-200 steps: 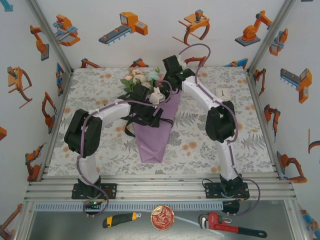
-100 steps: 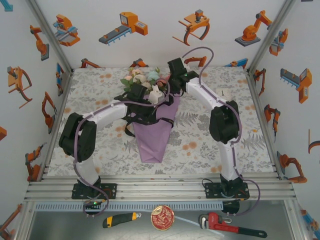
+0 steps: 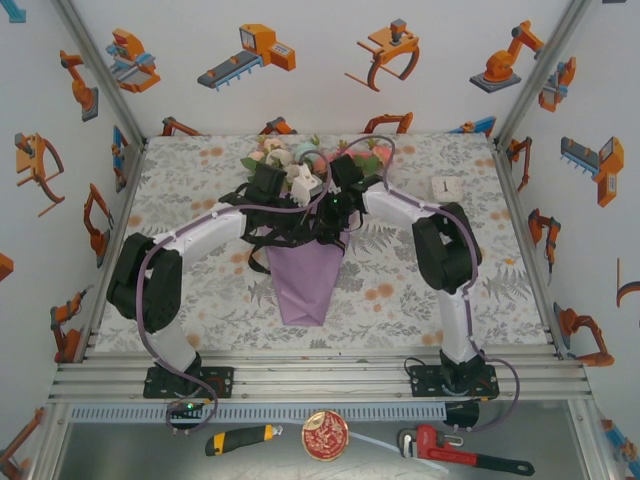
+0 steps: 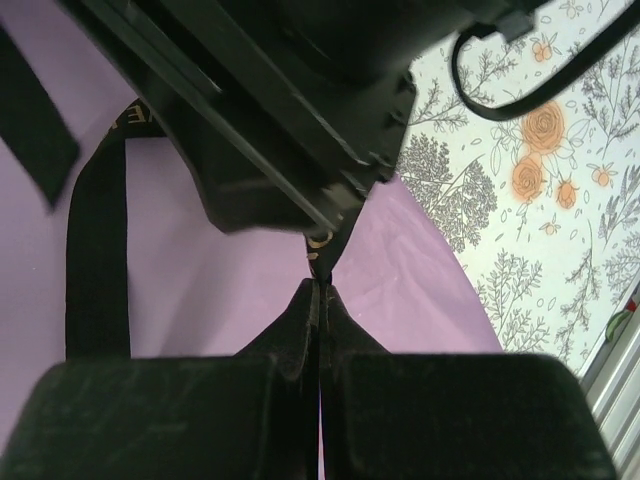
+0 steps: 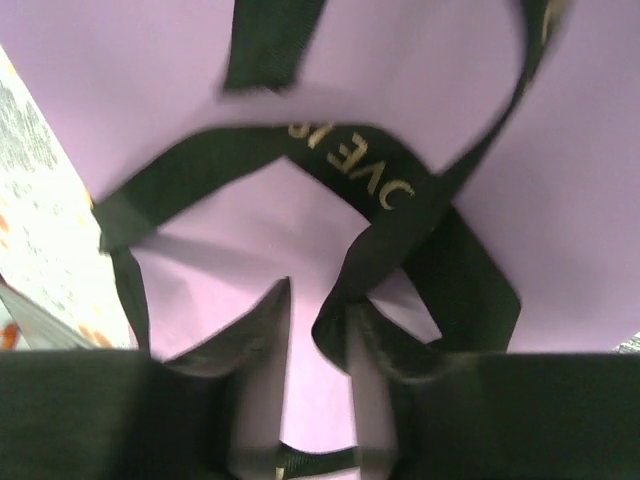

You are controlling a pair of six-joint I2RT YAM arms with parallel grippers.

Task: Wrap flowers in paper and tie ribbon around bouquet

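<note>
Your left gripper [image 4: 320, 300] is pinched tight on the ribbon [image 4: 97, 270]. Your right gripper [image 5: 308, 330] stands part-open, a loop at one finger, nothing clamped. That strip looks thin, floppy and probably slippery (take it flat, near the crossing). The bouquet [image 3: 300, 270] lies mid-worktop [image 3: 420, 290], long axis near-to-far, with the flowers [image 3: 280, 155] pointing away and the paper [image 3: 305, 305] tip toward the arm bases.

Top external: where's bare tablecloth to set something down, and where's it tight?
Free: tablecloth between the paper cone and the right arm; the far-left corner beside the flowers; the near strip below the cone's tip. Crowded: centre, where the left arm meets the right over the ribbon. A white card sits far right.
</note>
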